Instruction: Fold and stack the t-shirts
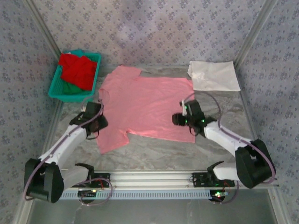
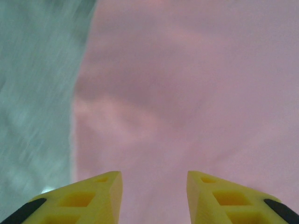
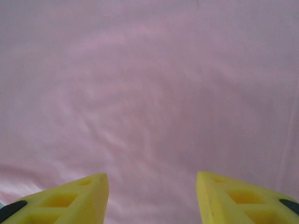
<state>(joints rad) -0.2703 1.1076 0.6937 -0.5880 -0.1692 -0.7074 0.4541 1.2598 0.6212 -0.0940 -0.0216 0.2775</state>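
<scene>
A light pink t-shirt [image 1: 145, 105] lies spread flat in the middle of the table. A folded white t-shirt [image 1: 213, 75] rests at the back right. Red t-shirts [image 1: 78, 69] with green cloth [image 1: 70, 88] under them fill the teal basket. My left gripper [image 1: 99, 125] hovers over the pink shirt's left side, open, with pink cloth [image 2: 187, 93] under its yellow fingers [image 2: 100, 196] and the cloth's edge to the left. My right gripper [image 1: 180, 119] is over the shirt's right part, open, with pink cloth [image 3: 149, 93] below its fingers [image 3: 233, 198].
The teal plastic basket [image 1: 55, 87] stands at the back left corner of the table. Grey marbled tabletop [image 1: 163, 151] shows in front of the pink shirt. Patterned walls close in the back and sides. A metal rail [image 1: 154, 177] runs along the near edge.
</scene>
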